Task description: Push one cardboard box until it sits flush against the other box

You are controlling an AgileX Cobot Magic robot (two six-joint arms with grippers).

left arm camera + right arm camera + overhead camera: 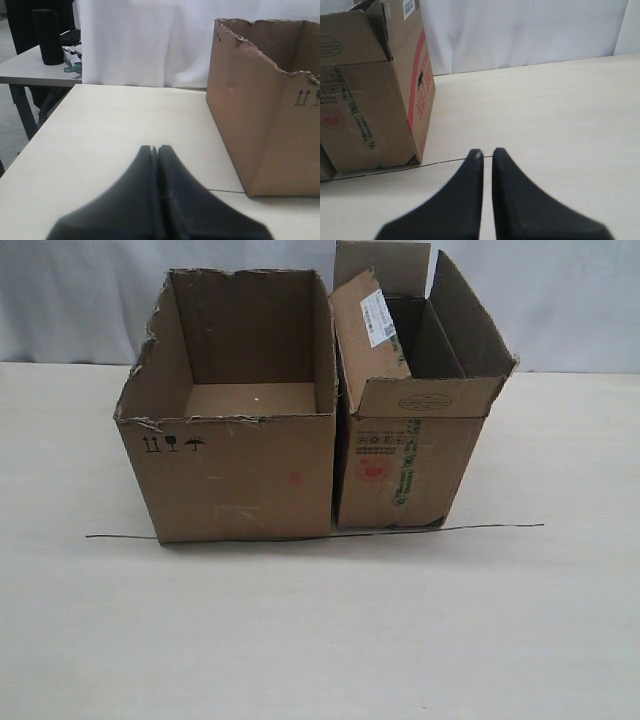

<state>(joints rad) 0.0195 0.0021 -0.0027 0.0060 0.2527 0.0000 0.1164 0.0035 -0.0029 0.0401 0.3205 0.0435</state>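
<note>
**Two cartons side by side, both hands low and empty**

The cardboard box (pixel 240 475) stands on the table (pixel 320 640) left of centre in the exterior view. It is open-topped with a ragged, torn rim, and nothing shows inside it. The other box (pixel 400 465) stands just to its right with its flaps up. Their facing walls look to be touching, or very nearly so, with only a thin dark seam between them. I cannot tell whether a slight gap remains at the far end. A thin dark line (pixel 490 528) runs along the table at the foot of both fronts.

The wide carton looks empty, so it is probably light and should slide easily on the smooth table. Its walls are thin and likely to flex, most of all near the torn rim. The best place to push is low on the outer side wall, close to the base where the board is stiffest. Contact should be centred along that wall so the box travels straight and does not swivel. A high push risks buckling the wall or tipping the box.

The left hand (pixel 156 150) hovers over bare table with its fingers pressed together, pinching nothing. It sits near that outer wall but not against it. The right hand (pixel 487 152) is all but closed, with only a sliver of table showing between its fingers. It is empty too and sits low beside the other box, clear of it. Neither hand shows in the exterior view.
</note>
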